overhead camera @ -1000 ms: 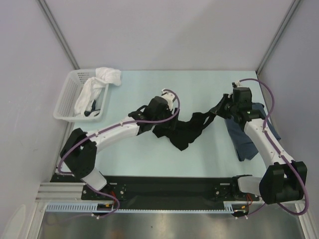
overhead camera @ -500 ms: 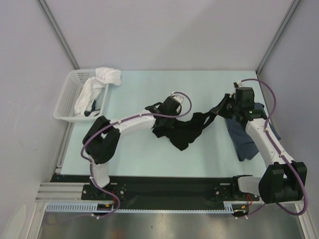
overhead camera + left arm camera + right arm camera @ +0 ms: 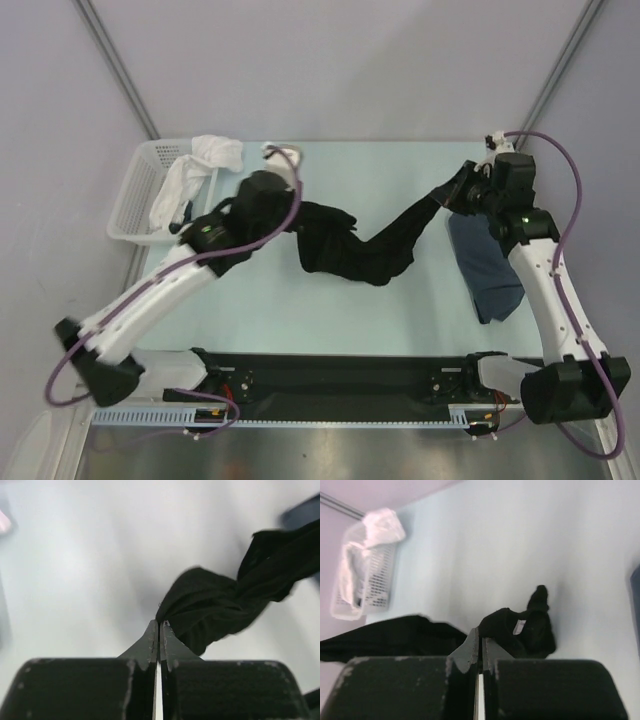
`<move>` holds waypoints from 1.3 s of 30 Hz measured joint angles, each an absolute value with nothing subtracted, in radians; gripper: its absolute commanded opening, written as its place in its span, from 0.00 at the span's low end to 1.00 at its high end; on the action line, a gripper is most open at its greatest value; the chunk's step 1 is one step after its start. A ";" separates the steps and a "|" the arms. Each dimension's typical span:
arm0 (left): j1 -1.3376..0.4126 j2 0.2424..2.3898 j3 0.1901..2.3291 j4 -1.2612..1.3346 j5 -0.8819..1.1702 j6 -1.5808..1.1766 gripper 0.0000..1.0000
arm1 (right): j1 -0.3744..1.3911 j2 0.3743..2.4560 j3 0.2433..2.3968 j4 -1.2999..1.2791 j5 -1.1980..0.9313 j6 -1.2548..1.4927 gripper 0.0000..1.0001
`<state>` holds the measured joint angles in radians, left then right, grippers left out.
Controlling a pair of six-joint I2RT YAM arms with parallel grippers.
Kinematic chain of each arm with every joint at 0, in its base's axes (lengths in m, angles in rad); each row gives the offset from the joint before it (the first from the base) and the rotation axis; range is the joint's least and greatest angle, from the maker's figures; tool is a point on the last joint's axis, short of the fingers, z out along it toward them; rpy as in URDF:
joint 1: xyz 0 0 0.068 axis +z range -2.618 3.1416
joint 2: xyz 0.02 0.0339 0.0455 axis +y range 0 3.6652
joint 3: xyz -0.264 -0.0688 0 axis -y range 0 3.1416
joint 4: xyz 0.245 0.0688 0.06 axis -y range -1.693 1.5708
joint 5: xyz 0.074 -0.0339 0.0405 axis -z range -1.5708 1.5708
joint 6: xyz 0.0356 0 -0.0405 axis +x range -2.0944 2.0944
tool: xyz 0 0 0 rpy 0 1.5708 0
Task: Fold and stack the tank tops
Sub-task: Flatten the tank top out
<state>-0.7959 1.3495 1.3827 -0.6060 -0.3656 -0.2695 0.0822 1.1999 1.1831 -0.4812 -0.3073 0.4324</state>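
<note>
A black tank top hangs stretched in a sagging band between my two grippers over the pale table. My left gripper is shut on its left end; the left wrist view shows the jaws pinched together at a bunch of the black cloth. Its right end is held by my right gripper, which is also shut, with the black cloth and a small white label just past the tips. The slate-blue tank top lies folded on the table under the right arm.
A white lattice basket with a white cloth draped over its rim stands at the back left; it also shows as a basket in the right wrist view. Grey walls close in the table's back and sides.
My left gripper closed on the black top and drew its end left and back. The right gripper moved up, so the crumpled top is now stretched out.
</note>
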 measured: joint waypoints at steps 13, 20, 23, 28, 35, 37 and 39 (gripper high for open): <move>-0.796 0.744 1.334 -0.677 -0.348 -0.372 0.00 | 0.081 0.787 1.357 -0.520 -0.383 0.439 0.00; -0.796 0.523 1.182 -0.779 -0.510 -0.527 0.00 | 0.081 0.631 1.335 -0.552 -0.368 0.460 0.00; -0.796 0.448 1.141 -0.799 -0.562 -0.579 0.00 | 0.081 0.633 1.278 -0.572 -0.368 0.476 0.00; -0.796 0.423 1.045 -0.793 -0.670 -0.641 0.06 | 0.081 0.731 1.227 -0.594 -0.326 0.503 0.00; -0.588 0.727 0.961 -0.666 -0.652 -0.647 0.00 | 0.045 1.284 1.296 -0.519 -0.260 0.535 0.53; -0.460 0.839 0.961 -0.606 -0.543 -0.640 0.01 | 0.042 1.446 1.301 -0.502 -0.238 0.551 0.91; -0.353 0.965 0.958 -0.545 -0.457 -0.627 0.17 | 0.050 1.491 1.241 -0.502 -0.202 0.553 1.00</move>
